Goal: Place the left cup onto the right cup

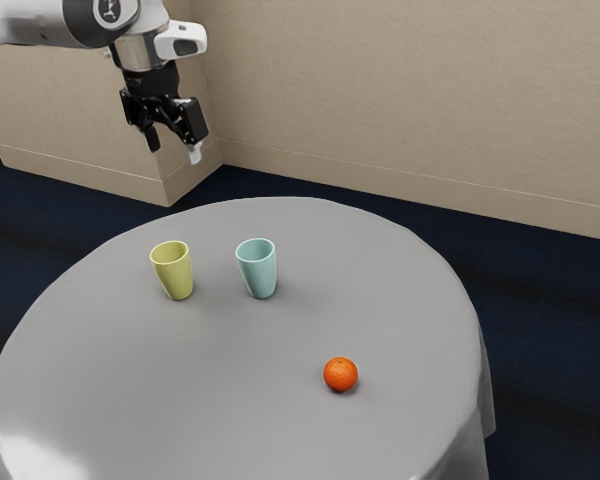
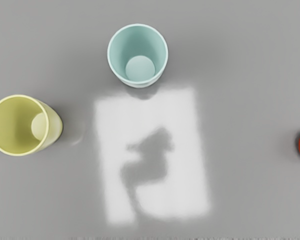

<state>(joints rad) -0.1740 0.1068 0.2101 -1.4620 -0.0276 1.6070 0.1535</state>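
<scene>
The gripper (image 1: 174,150) is hanging released and empty, high above the worktop (image 1: 230,420); the yellow cup (image 1: 172,270) is standing upright near the teal cup (image 1: 256,267), on the exterior view's left.

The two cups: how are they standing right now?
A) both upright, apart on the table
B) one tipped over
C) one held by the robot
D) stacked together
A: the yellow cup and the teal cup stand upright on the table with a gap between them; the gripper hangs open above, holding nothing.
</scene>
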